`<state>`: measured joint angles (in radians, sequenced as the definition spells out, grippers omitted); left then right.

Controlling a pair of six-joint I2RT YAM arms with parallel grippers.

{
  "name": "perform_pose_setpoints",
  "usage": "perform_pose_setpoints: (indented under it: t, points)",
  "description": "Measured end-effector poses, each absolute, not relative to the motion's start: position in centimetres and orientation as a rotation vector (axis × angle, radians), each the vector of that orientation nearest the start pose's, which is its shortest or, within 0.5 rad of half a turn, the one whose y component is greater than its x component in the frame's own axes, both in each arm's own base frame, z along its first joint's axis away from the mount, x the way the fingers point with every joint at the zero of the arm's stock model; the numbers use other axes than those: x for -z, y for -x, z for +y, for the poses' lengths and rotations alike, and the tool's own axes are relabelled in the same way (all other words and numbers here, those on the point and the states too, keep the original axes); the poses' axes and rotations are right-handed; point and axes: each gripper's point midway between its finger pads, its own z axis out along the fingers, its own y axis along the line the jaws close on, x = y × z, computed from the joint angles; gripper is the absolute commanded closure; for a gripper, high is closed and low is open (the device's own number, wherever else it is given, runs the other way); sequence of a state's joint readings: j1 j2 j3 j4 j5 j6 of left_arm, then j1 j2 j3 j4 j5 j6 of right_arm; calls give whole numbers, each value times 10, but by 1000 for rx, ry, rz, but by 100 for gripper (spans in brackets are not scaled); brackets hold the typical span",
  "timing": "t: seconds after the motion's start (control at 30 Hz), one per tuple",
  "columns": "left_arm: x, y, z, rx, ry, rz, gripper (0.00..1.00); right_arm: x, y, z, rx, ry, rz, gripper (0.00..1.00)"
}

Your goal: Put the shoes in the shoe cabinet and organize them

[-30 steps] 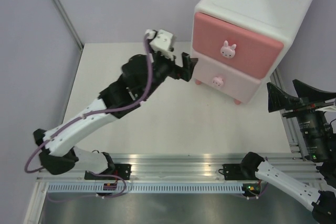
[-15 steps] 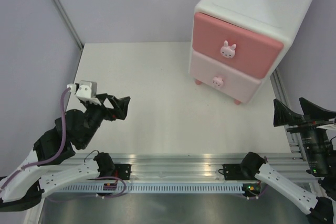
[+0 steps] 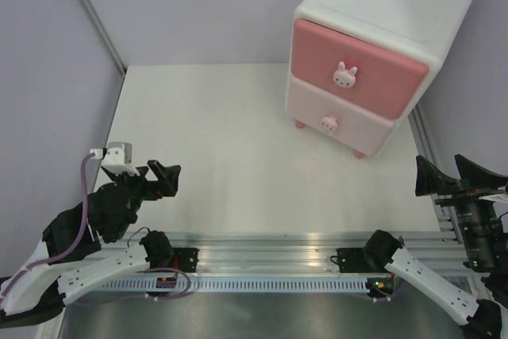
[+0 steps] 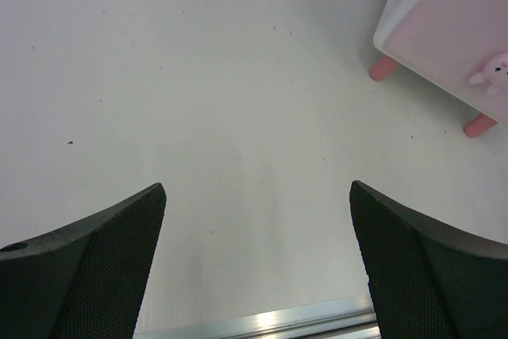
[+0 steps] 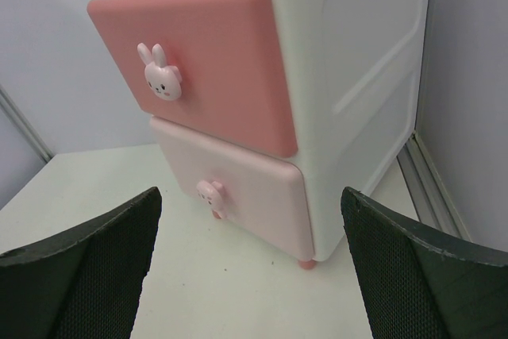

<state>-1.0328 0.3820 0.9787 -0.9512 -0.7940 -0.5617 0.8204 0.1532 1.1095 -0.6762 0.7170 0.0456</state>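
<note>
The shoe cabinet [image 3: 381, 5] stands at the back right of the table, white with two pink drawer fronts, both pushed in. Its upper bunny knob [image 3: 344, 75] and lower bunny knob [image 3: 329, 123] face the arms. No shoes are in view. My left gripper [image 3: 168, 179] hovers high at the table's front left, far from the cabinet, open and empty; its wrist view shows the left gripper [image 4: 256, 188] over bare table with the cabinet [image 4: 444, 29] at top right. My right gripper [image 3: 439, 166] is open and empty off the table's right edge; in its wrist view the right gripper [image 5: 250, 192] faces the cabinet [image 5: 357, 61].
The white table [image 3: 222, 132] is bounded by a purple wall at the left and back. A metal rail [image 3: 262, 244] runs along the near edge by the arm bases. The cabinet stands on short pink feet [image 4: 384, 67].
The left arm has pulled back from the cabinet's lower drawer to the front left of the table, still open. The right gripper has sunk slightly toward the near edge.
</note>
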Motion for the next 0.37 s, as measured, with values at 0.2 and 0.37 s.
perform_pose_setpoints:
  t: [0.2,0.37]
  points:
    - [-291,-161,-51,352,120,1829,0,-403,-127,-31,-258,-94,1368,2]
    - [-290,-162,-49,339,132,1826,0,-403,-128,-31,-254,-94,1368,2]
